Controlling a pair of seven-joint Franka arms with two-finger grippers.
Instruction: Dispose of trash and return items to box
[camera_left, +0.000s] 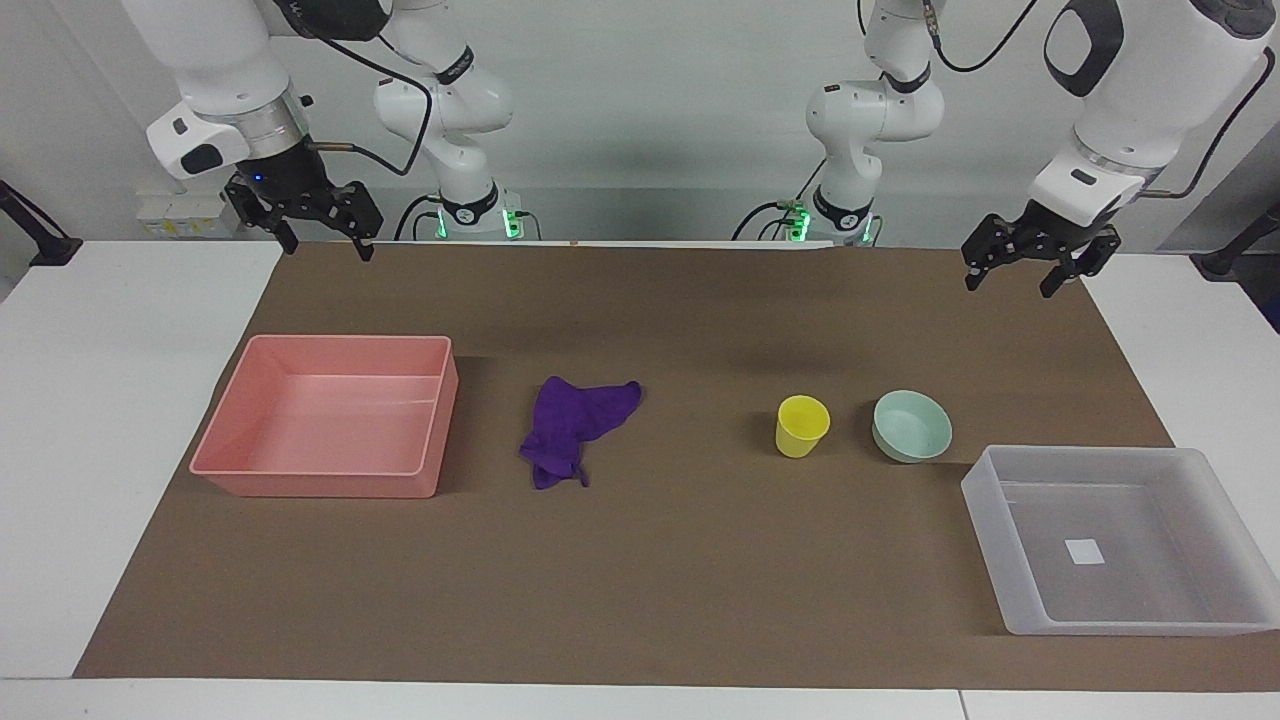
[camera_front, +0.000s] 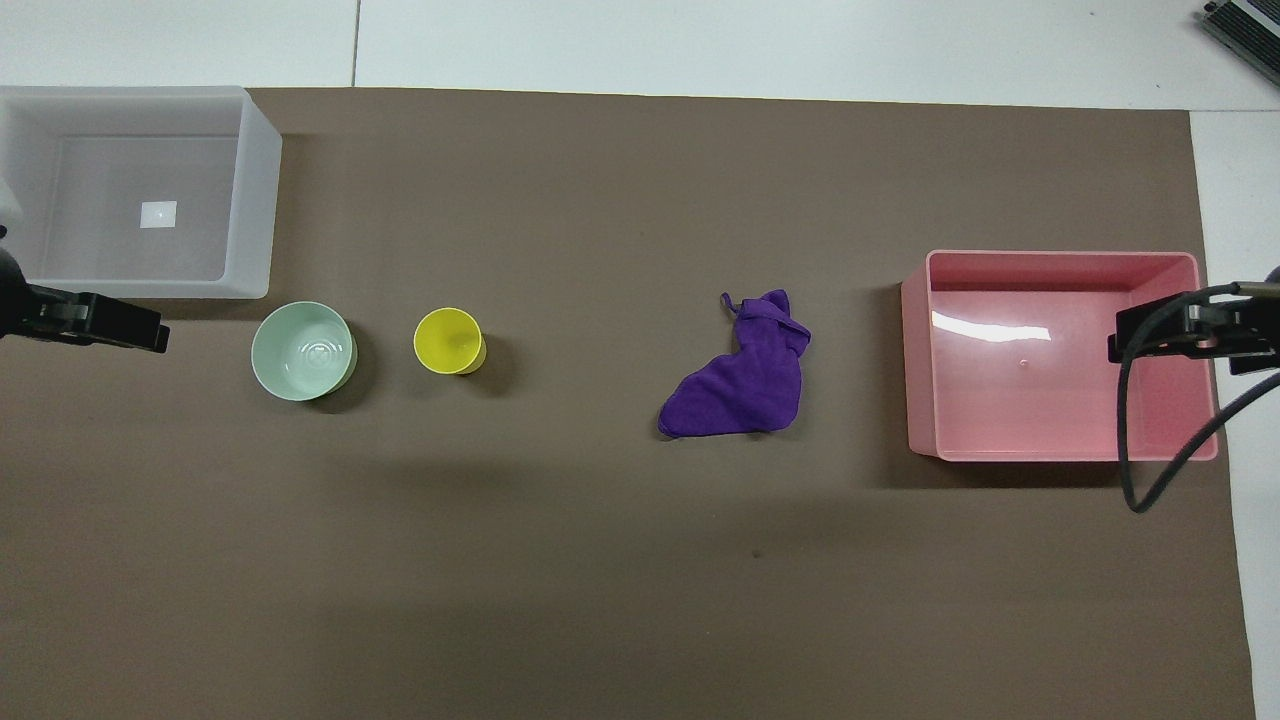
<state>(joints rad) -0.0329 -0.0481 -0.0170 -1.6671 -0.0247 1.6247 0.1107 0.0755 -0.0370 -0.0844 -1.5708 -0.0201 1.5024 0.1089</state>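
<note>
The purple rag (camera_left: 572, 425) (camera_front: 745, 385) lies crumpled on the brown mat, between the pink tray and the yellow cup (camera_left: 802, 425) (camera_front: 449, 340). The cup stands upright beside the mint-green bowl (camera_left: 911, 425) (camera_front: 303, 350). The translucent box (camera_left: 1130, 620) (camera_front: 255, 200), with a white label on its floor, is empty and sits at the left arm's end, just farther from the robots than the bowl. My left gripper (camera_left: 1010, 280) (camera_front: 120, 325) hangs open and empty, raised over the mat's left arm's end. My right gripper (camera_left: 325, 245) (camera_front: 1150, 335) hangs open and empty, raised over the right arm's end.
An empty pink tray (camera_left: 320, 485) (camera_front: 915, 360) sits on the mat toward the right arm's end. The brown mat (camera_left: 640, 580) covers the middle of the white table. Both arm bases stand at the table's robot end.
</note>
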